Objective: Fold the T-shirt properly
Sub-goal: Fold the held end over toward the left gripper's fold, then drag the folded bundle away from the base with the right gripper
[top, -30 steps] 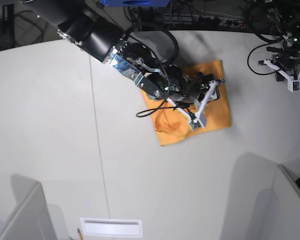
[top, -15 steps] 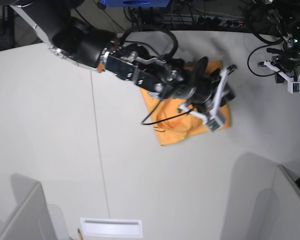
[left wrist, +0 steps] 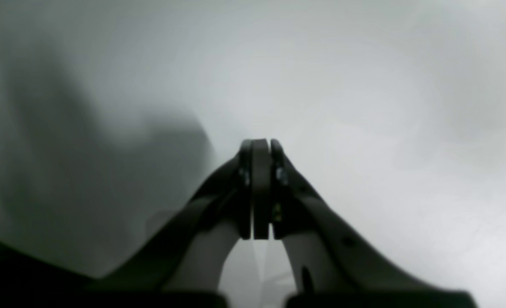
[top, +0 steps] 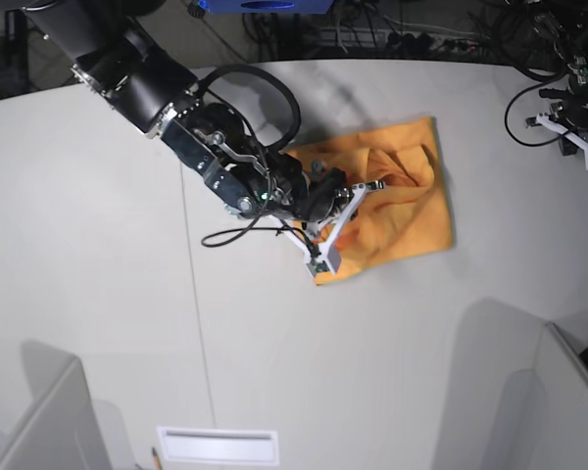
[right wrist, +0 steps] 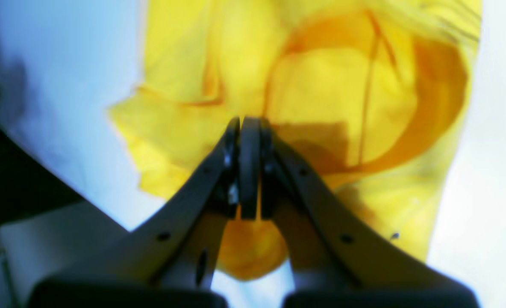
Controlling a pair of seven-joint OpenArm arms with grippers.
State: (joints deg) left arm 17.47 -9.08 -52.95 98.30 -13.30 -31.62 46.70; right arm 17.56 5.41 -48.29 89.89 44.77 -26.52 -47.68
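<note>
Item: right gripper [right wrist: 249, 128], black two-finger pincer. We find its fingers pressed together with nothing between them, poised above the cloth at its near-left part.

Item: soft light-orange cotton T-shirt [top: 402, 211], already gathered into a compact, roughly square bundle. It lies on the pale grey tabletop [top: 98, 294], right of centre and towards the far side. In the right wrist view [right wrist: 321, 85] its upper layer is rumpled into ridges and hollows, and a thin dark line crosses one fold (a seam or a mark, we cannot tell which).

Item: left gripper [left wrist: 256, 145], fingers likewise closed on nothing, parked over bare table at the far right edge [top: 580, 147], well apart from the garment.

Handling note: we judge the bundle untidy rather than finished. The closed fingertips could press and sweep the ridges flat, working outward from the centre so the lower layers are not dragged, and square the ragged near-left corner.
</note>
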